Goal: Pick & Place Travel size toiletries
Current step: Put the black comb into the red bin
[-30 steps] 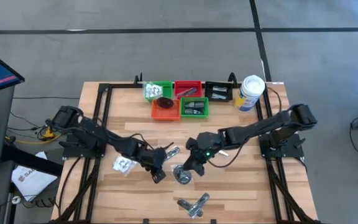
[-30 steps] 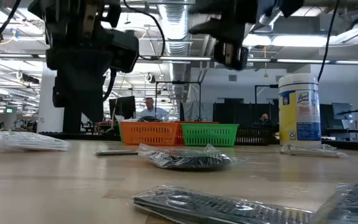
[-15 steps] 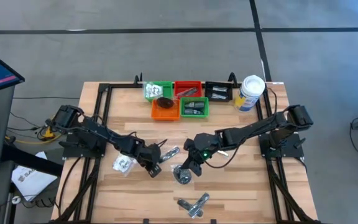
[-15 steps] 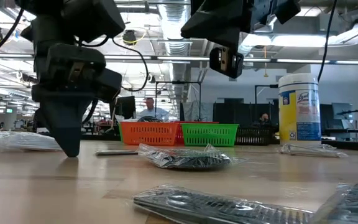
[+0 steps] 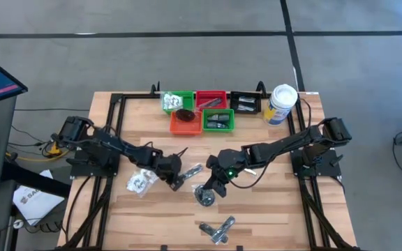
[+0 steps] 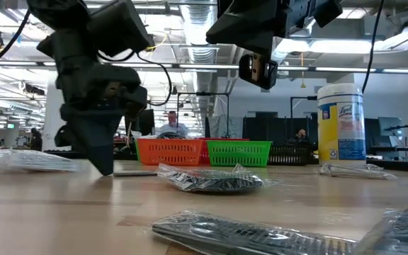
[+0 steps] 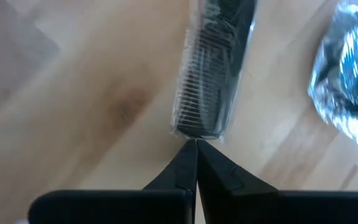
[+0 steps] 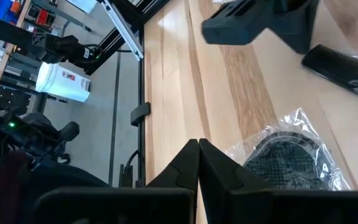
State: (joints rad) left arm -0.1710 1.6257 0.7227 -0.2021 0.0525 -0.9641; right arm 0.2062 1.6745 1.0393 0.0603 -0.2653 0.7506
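Wooden counter [image 5: 271, 209]: pale planks inside a black frame, filling the middle of the high view.
Left claw [image 5: 176, 183]: clenched with nothing in it, tip down at the counter just left of centre; in its wrist view the pinched fingertips [image 7: 194, 163] meet right at the end of the wrapped comb [image 7: 214, 68].
Wrapped comb: black, in clear plastic, lying flat at centre frame from above.
Right claw [image 5: 216, 189]: clenched and empty too, hanging above the counter just right of the left one.
Black round piece [image 5: 204, 196]: in crinkled plastic, lying beside the right claw's tip, lower centre.
Clear packet [image 5: 139, 183]: white contents, left of the left claw.
Two more wrapped combs: crossed, near the bottom edge.
Trays [image 5: 202, 111]: green, red, orange and black, clustered at upper centre, each holding small items.
White canister [image 5: 280, 103]: upright, right of the trays.
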